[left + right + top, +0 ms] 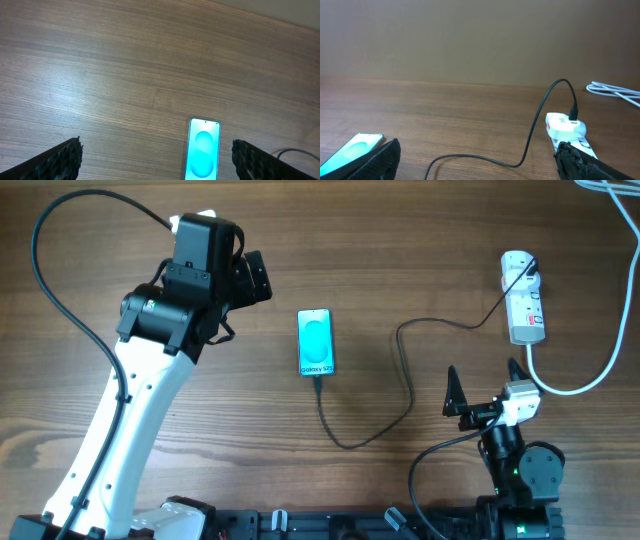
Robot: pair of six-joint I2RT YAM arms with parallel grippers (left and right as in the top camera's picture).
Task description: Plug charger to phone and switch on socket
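The phone [315, 342] lies flat mid-table, teal screen up, lettering at its near end. The charger cable [405, 365] runs from the white plug on the white socket [523, 298] at the far right, loops across the table, and its tip meets the phone's near end [319, 379]. My left gripper [252, 278] is open and empty, above and left of the phone; its wrist view [157, 165] shows the phone [204, 149] between the fingers. My right gripper [485, 385] is open and empty, near of the socket; its wrist view [477, 162] shows the socket [565, 127], cable [535, 135] and phone [352, 150].
A thick white cord [580, 388] leaves the socket's near end, curves right and runs up the table's right edge; it also shows in the right wrist view [615, 92]. The left arm's black wire [60, 290] arcs over the far left of the table.
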